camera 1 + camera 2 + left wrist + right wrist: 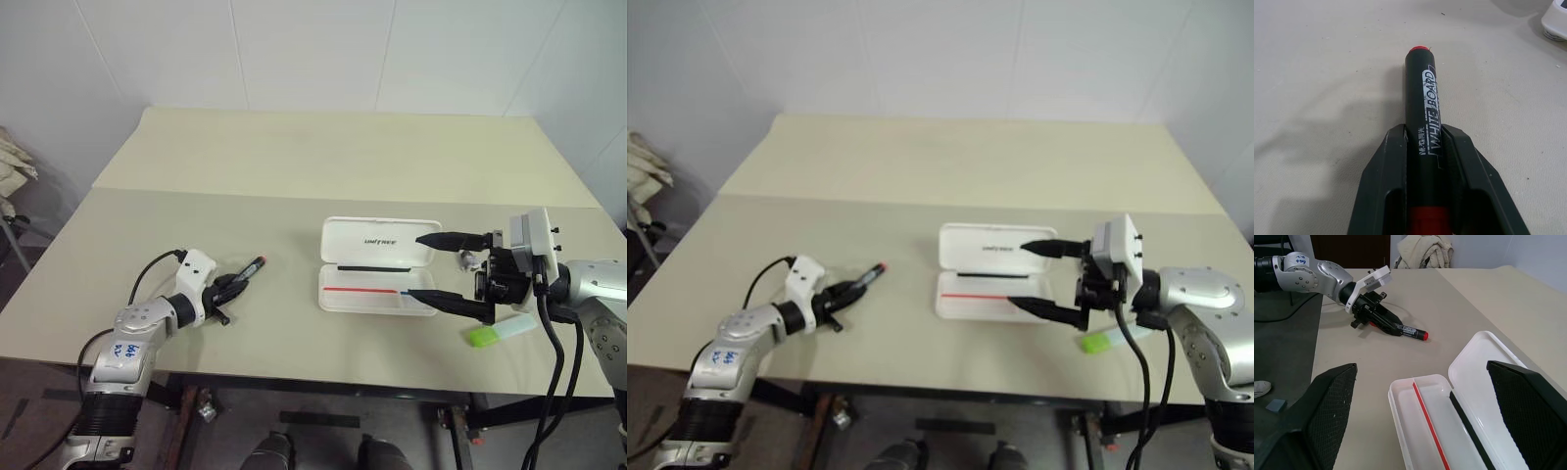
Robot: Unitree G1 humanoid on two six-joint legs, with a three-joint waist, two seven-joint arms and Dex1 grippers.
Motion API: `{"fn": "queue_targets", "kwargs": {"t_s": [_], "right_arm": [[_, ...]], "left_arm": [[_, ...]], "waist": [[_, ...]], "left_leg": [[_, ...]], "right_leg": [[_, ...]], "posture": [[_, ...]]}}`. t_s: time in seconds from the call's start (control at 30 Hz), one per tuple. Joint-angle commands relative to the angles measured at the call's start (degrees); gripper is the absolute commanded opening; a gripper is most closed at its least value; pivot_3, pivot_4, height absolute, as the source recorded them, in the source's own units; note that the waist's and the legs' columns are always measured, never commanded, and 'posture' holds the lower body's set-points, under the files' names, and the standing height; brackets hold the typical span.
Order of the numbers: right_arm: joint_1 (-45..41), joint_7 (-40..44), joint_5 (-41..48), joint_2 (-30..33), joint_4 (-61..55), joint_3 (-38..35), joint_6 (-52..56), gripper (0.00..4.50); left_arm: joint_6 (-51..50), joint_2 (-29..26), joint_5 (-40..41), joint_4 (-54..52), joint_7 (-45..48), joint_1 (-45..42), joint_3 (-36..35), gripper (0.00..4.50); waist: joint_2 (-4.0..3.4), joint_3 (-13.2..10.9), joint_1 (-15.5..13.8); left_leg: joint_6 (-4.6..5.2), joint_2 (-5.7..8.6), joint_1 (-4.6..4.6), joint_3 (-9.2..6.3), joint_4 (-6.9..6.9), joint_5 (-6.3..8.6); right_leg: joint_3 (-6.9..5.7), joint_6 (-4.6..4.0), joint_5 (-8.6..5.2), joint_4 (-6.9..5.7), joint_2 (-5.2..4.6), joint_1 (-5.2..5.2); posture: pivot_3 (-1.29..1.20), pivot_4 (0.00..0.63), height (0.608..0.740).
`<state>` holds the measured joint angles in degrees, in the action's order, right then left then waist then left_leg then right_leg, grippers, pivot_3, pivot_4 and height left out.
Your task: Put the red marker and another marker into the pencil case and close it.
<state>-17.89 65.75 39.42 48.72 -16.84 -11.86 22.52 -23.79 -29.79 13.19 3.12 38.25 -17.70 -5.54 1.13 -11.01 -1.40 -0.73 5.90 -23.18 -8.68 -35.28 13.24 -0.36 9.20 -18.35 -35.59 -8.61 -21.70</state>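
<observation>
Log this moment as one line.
left gripper shut on slim red-and-black marker | right gripper open | white plastic pencil case open

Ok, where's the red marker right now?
The red marker lies on the table on the robot's left side, between the left gripper's closed fingers, left of the open pencil case.

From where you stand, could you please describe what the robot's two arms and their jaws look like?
Both arms are silver-grey metal with black joints. The left arm bears blue handwriting on its shell, a white block at the wrist and a looping black cable. The right arm carries a white box and black cables hanging down. The left gripper and right gripper each have two black tapered fingers.
</observation>
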Motion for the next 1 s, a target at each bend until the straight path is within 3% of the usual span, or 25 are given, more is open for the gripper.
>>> {"fn": "queue_targets", "kwargs": {"t_s": [0.03,0.27,0.43,1.0], "right_arm": [[0.4,0.5,0.1,1.2,-0.6,-2.7,-0.9,4.50],[2.5,0.9,-1.5,1.4,1.5,-4.4,-2.2,4.50],[3.6,-0.2,-1.7,0.8,1.4,-5.5,-2.3,4.50],[12.2,-6.7,0.3,0.5,-7.1,-11.1,0.6,4.50]], "left_arm": [[-0.1,-2.5,1.5,-0.7,5.9,-0.5,1.9,0.60],[6.4,-8.5,2.9,0.4,19.6,-5.2,3.6,0.60],[8.2,-7.9,2.6,1.9,24.4,-11.0,7.1,0.60],[15.0,10.6,-5.0,16.0,24.0,-28.5,21.2,0.60]], "waist": [[0.00,0.0,0.0],[-0.01,0.0,0.0],[-0.03,0.0,0.0],[0.00,0.0,-0.1]], "left_leg": [[0.00,0.00,0.00,0.00,0.00,0.00],[0.00,-0.02,-0.03,-0.01,0.03,0.01],[0.00,-0.02,-0.03,0.02,0.04,0.01],[-0.02,0.17,-0.07,0.22,-0.01,0.00]], "right_leg": [[0.00,0.00,0.00,0.01,0.00,0.00],[-0.02,-0.03,0.01,0.05,0.01,-0.01],[-0.01,-0.04,0.01,0.07,0.01,-0.01],[-0.08,-0.02,0.02,0.07,0.05,0.02]], "posture": [[0.00,0.150,0.740],[0.00,0.150,0.740],[0.00,0.150,0.740],[0.00,0.150,0.740]]}}
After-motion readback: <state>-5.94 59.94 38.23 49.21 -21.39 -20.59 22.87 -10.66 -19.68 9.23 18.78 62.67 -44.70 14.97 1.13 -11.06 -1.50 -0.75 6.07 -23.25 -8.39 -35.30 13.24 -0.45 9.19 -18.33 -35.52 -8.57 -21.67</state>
